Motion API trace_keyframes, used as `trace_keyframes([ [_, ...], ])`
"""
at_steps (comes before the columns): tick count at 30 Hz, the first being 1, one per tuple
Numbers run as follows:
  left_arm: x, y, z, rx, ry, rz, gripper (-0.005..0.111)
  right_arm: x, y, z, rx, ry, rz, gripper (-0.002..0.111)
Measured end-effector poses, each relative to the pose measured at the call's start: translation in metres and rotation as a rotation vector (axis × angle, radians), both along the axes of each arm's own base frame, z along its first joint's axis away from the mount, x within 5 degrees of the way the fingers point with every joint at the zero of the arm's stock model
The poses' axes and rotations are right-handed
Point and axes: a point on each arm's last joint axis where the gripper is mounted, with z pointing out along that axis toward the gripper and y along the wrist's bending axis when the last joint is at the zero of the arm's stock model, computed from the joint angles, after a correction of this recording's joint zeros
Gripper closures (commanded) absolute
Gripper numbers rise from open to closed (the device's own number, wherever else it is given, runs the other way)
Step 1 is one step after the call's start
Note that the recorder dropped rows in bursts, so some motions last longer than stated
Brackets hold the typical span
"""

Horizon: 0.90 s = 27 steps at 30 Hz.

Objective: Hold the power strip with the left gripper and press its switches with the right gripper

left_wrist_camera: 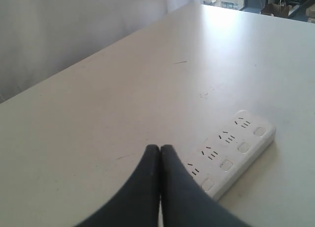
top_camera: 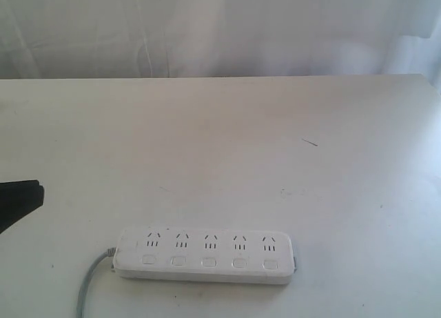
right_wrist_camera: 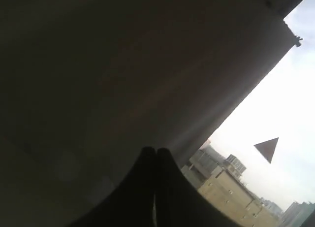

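White tabletop (top_camera: 289, 125) is occupied by a long flat white plastic power strip (top_camera: 204, 256), laid lengthwise away from the nearer left gripper (left_wrist_camera: 160, 153), whose fingers, like those of the right gripper (right_wrist_camera: 155, 155), are pressed together.

The power strip (top_camera: 204, 256) lies on the table (top_camera: 220, 138) near its front, cord (top_camera: 88, 287) trailing left; the left gripper (top_camera: 36, 195) hangs farther left.

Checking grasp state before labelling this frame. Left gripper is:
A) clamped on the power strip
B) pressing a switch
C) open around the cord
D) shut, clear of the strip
D: the left gripper has its fingers pressed together on nothing, and the exterior view shows it off to the side of the power strip, not touching it.
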Motion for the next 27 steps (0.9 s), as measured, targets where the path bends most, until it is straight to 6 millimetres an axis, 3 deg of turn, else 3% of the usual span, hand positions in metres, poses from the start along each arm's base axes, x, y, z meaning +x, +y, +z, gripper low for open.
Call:
trace_keyframes([
  [7,0.0,0.0,0.0,0.001,0.001,0.0,0.107,0.005,0.001,-0.025,0.24,0.177,0.069,0.108],
  [17,0.0,0.0,-0.001,0.005,0.007,0.0,0.107,0.004,0.014,-0.053,0.248,0.497,0.176,0.108],
  [27,0.0,0.0,-0.006,0.037,0.049,-0.002,0.107,0.003,0.015,-0.055,0.243,0.523,0.184,0.108],
])
